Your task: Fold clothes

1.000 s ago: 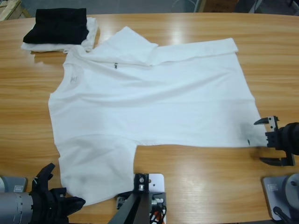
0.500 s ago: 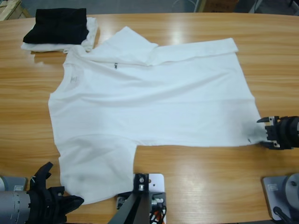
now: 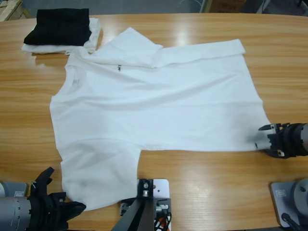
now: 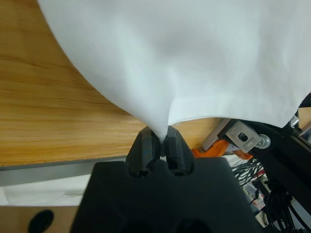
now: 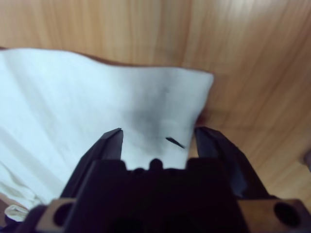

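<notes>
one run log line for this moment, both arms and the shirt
left gripper: shut on T-shirt sleeve edge | right gripper: open, jaws astride hem corner | T-shirt: flat on table

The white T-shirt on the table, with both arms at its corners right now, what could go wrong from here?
1. The left tool pinches only a thin peak of the white T-shirt; it may slip out when lifted.
2. The right tool is open astride the hem corner by the small dark tag; closing may catch too little cloth or scrape the table.
3. The far sleeve is already folded over and lies close to the folded stack; pulling may bunch it.
</notes>
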